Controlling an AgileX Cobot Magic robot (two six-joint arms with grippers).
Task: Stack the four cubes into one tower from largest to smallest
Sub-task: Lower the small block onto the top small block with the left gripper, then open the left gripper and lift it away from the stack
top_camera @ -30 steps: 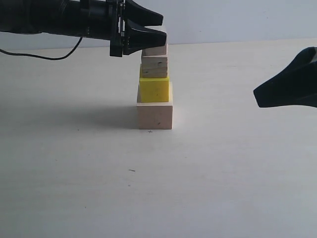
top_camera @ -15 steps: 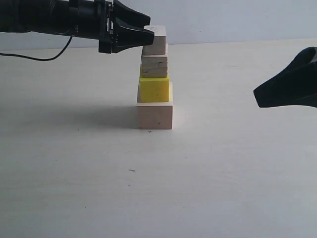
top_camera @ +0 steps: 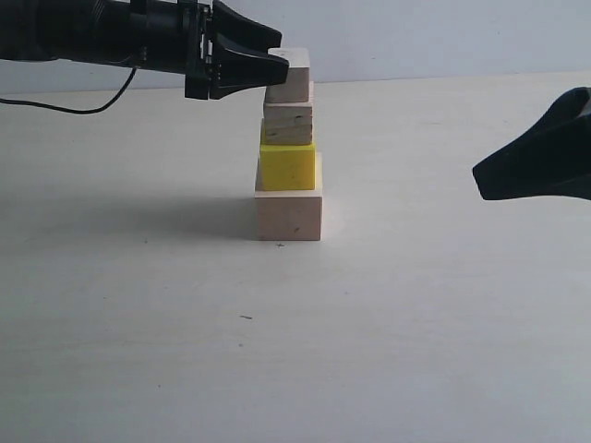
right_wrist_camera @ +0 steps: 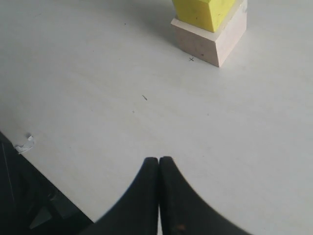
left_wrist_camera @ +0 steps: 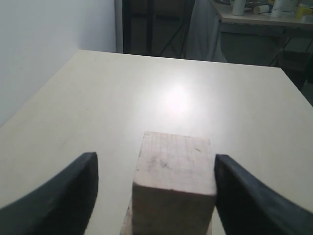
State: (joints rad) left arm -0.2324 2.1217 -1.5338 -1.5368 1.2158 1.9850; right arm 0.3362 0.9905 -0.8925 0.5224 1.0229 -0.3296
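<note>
We are hovering our left gripper [left_wrist_camera: 154, 164] released, the tiny pale cube [left_wrist_camera: 173, 174] standing ungripped between its parted jaws; our right gripper [right_wrist_camera: 159, 161] is clenching on nothing.

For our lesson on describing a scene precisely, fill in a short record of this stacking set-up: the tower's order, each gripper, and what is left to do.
tower, bottom to top: large pale cube, yellow cube, grained wood cube, tiny pale cube
tower state: one column, each cube resting on the one below
left gripper: open, jaws either side of the tiny pale cube
right gripper: shut, empty, away from the tower, over the table
left to do: all four stacked; left gripper not yet clear of the top
</note>
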